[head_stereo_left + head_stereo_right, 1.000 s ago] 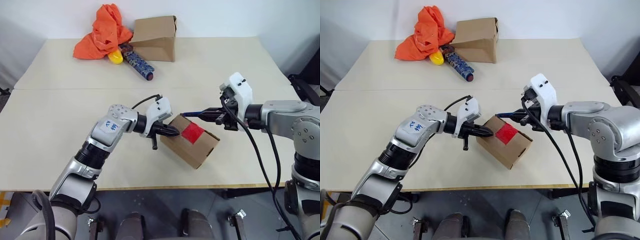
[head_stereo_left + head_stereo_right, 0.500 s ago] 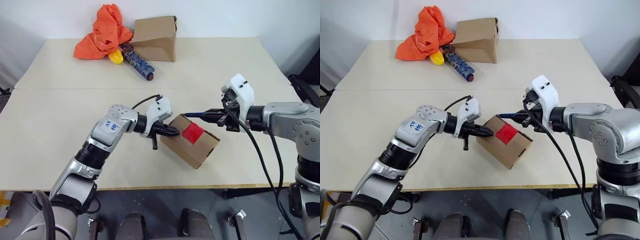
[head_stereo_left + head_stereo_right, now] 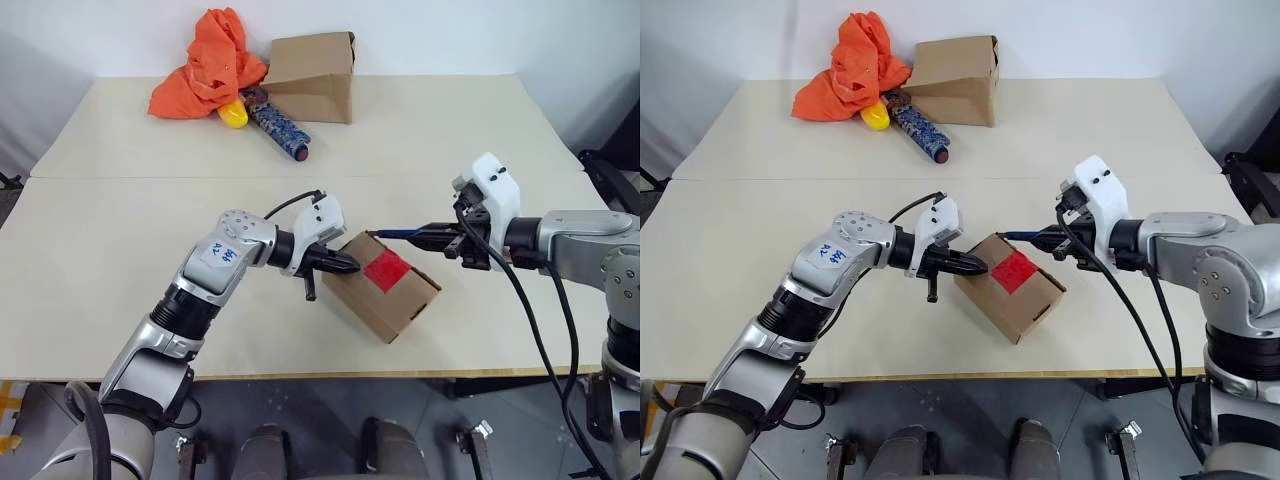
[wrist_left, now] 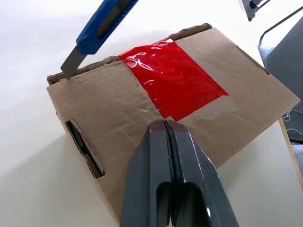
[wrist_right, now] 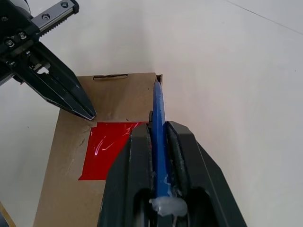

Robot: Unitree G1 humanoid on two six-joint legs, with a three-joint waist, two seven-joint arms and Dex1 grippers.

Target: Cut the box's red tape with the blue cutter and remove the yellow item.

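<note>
While the closed left pincer point(image 3: 348, 265) presses the box point(image 3: 380, 285), the right pincer point(image 3: 440, 240) holds the blue cutter point(image 4: 97, 35) at its far edge.

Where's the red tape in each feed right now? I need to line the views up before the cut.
Left eye view: red tape on the box top, centre of the picture, between the two grippers.
Right eye view: same spot, just right of centre.
Left wrist view: upper middle, beyond the shut left gripper.
Right wrist view: lower left, beside the right gripper.
Shared landmark: the blue cutter, its blade at the box's edge.
</note>
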